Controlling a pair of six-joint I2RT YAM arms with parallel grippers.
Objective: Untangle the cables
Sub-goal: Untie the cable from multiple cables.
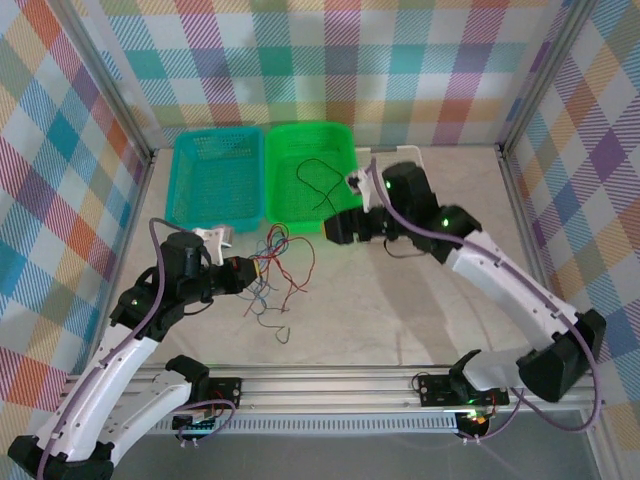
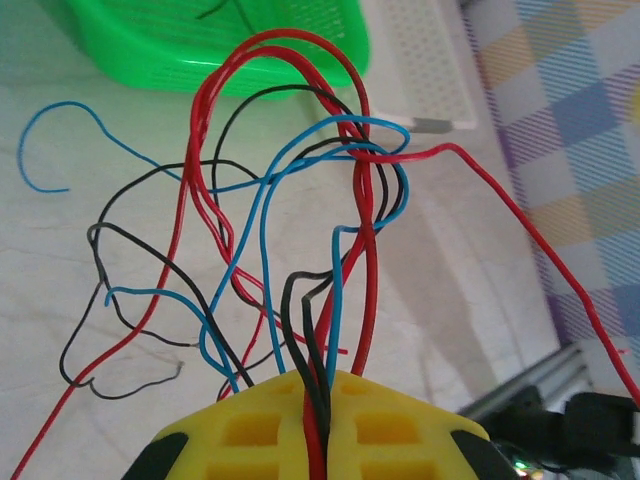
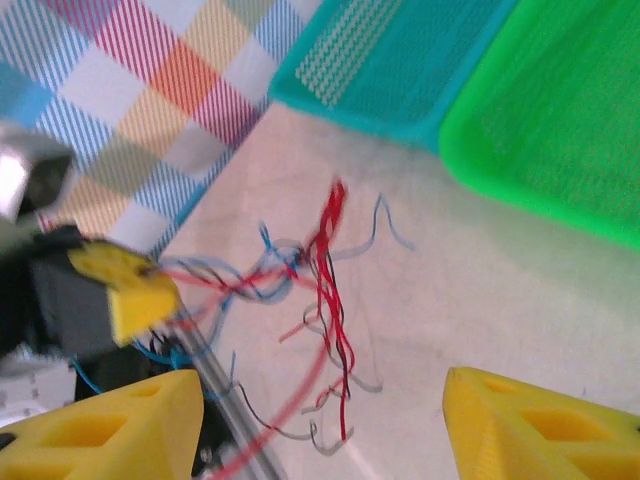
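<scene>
Left hand is clamped tight on a bunch of the cables. On its wrist cam you can see red, blue and black strands pinched between the yellow fingers, fanning up in loops that cross each other all over the place. The loose ends trail onto the counter, just short of where the teal basket meets the green basket. The green one has a single black cable lying in it on its own, so I'd call that one sorted. Right hand hovers at that basket's near edge, fingers apart, carrying nothing. Early days I reckon: one strand out, and the main knot is left to pick apart.
</scene>
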